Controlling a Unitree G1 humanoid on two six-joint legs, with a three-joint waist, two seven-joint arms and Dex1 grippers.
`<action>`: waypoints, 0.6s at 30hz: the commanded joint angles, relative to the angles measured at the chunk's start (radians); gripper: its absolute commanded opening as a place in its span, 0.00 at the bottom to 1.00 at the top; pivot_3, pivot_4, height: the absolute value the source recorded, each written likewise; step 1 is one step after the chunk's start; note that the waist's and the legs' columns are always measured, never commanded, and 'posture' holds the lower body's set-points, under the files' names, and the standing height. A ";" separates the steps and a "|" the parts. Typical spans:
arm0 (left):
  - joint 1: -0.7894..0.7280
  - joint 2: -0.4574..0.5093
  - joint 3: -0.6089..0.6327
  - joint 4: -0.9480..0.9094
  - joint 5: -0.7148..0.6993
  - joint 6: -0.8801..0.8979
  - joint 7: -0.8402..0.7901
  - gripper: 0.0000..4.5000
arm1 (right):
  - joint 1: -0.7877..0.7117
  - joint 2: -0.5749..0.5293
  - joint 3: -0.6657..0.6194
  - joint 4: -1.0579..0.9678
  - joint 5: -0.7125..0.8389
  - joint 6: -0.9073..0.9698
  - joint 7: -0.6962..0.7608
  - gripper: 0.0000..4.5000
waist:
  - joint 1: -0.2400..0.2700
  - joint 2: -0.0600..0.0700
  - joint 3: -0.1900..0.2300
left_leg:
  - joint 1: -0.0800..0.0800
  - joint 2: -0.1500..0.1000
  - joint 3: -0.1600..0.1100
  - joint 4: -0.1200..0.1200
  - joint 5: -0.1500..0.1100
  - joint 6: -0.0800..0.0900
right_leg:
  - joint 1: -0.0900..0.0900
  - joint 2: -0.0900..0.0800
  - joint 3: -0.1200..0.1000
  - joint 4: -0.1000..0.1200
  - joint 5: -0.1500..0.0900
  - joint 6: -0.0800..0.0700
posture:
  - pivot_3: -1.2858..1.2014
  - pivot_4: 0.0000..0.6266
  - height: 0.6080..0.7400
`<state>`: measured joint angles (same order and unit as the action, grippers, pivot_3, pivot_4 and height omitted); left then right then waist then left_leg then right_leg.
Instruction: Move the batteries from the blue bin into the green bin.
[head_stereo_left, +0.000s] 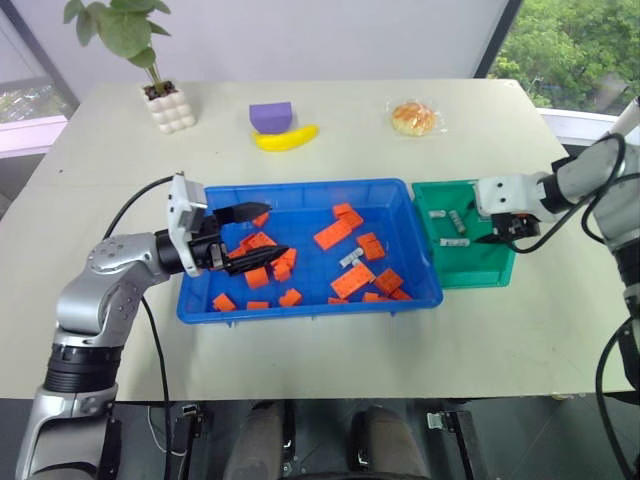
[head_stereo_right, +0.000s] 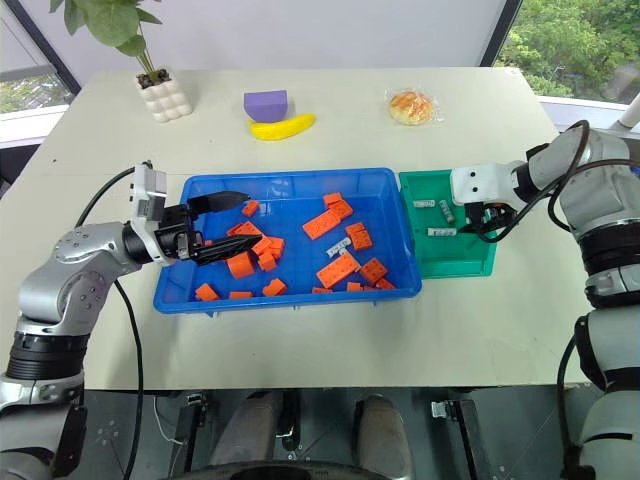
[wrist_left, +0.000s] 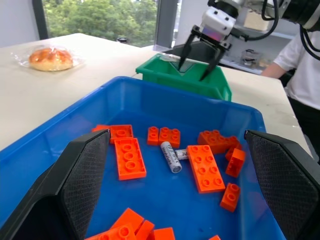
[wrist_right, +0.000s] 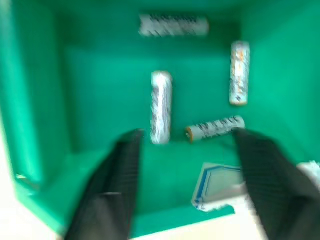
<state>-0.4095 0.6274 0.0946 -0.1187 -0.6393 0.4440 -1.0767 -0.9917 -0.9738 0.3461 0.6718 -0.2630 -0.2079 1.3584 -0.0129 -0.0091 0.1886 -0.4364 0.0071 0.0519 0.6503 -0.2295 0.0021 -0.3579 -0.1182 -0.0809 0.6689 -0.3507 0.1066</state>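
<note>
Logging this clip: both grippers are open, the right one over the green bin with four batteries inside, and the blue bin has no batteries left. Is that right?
Not quite. The blue bin still holds batteries among the orange blocks, as the left wrist view shows. The rest stands: left gripper and right gripper open, green bin with four batteries.

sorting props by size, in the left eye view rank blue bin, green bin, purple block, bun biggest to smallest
1. blue bin
2. green bin
3. purple block and bun: look about alike, so unranked

Bright even daylight, soft shadows, right wrist view motion-blurred
</note>
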 joint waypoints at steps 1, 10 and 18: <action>0.004 0.015 0.040 -0.029 0.000 -0.017 0.014 1.00 | -0.062 0.012 -0.037 0.034 -0.030 -0.025 -0.101 0.99 | 0.000 0.000 0.000 | 0.000 0.000 0.000 0.000 0.000 0.000 | 0.000 0.000 0.000 0.000 0.000 0.000 | 0.52 0.24 1.00; 0.048 0.019 0.093 -0.022 0.007 -0.033 0.064 1.00 | -0.134 0.265 -0.370 -0.089 0.330 0.446 -0.324 0.99 | 0.000 0.000 0.000 | 0.000 0.001 -0.001 -0.001 0.000 0.000 | 0.001 0.001 -0.001 0.000 0.000 0.000 | 0.52 0.24 1.00; 0.071 0.020 0.139 -0.044 -0.016 -0.024 0.101 1.00 | 0.025 0.367 -0.462 -0.415 0.555 0.813 -0.375 0.99 | 0.018 0.000 0.000 | 0.000 0.000 -0.003 0.001 0.000 0.000 | 0.003 0.000 -0.002 -0.001 0.000 0.000 | 0.52 0.24 1.00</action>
<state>-0.3436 0.6376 0.1947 -0.1232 -0.6359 0.4254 -0.9861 -0.9655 -0.6024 -0.0835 0.3337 0.2456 0.5652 0.9963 0.0048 -0.0093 0.1884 -0.4366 0.0067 0.0494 0.6506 -0.2295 0.0023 -0.3555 -0.1181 -0.0832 0.6681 -0.3506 0.1066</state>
